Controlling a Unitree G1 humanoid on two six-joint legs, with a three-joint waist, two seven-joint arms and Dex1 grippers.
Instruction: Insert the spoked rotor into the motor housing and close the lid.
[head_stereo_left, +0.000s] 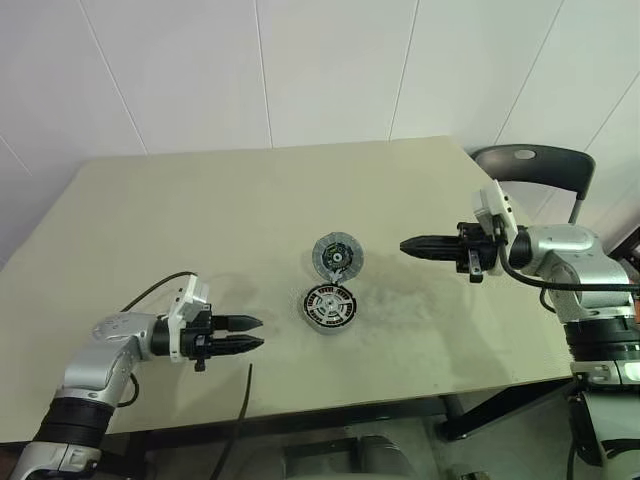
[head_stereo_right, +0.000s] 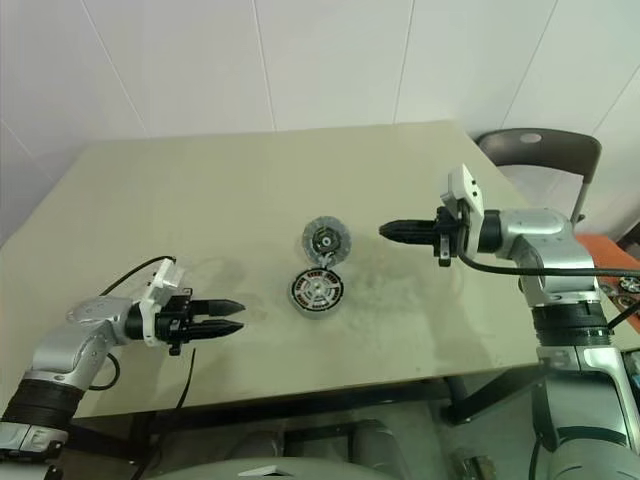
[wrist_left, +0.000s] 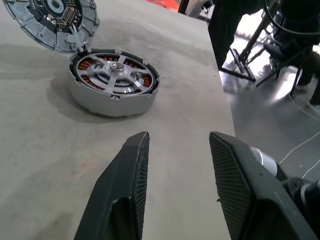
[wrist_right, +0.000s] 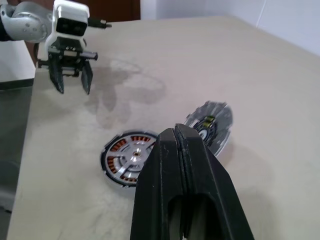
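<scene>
Nearest the head camera, the left gripper (head_stereo_left: 252, 334) hovered low over the near part of the worktop (head_stereo_left: 200, 220), its two tapered black fingers (wrist_left: 131, 165) parted with a clear gap and nothing between them; their inner faces were cross-hatched with a fine grid. It pointed across the worktop toward the motor parts, well apart from them.

At the middle of the matte beige worktop sat the motor housing (head_stereo_left: 329, 306), a short round cylinder with a smooth silvery wall and a dark outer rim. The spoked rotor (wrist_left: 116, 70) lay inside it (flat, silver-white, with a raised central hub), and copper-brown windings showed through the gaps between its spokes.

The lid (head_stereo_left: 336, 256), a flat grey-blue disc with a segmented radial edge and a small green-and-black centre, was not on the housing. It stood tilted just behind the housing, its lower edge touching the housing's far rim and its patterned face turned up and toward the camera.

The right gripper (head_stereo_left: 404, 244) hung above the worktop on the right, pointing toward the lid but apart from it. Its jaws were pressed together into one dark wedge, holding nothing.

Behind the worktop's far right corner stood a chair (head_stereo_left: 530, 165) with a dark curved back, against a white panelled wall (head_stereo_left: 300, 70).
</scene>
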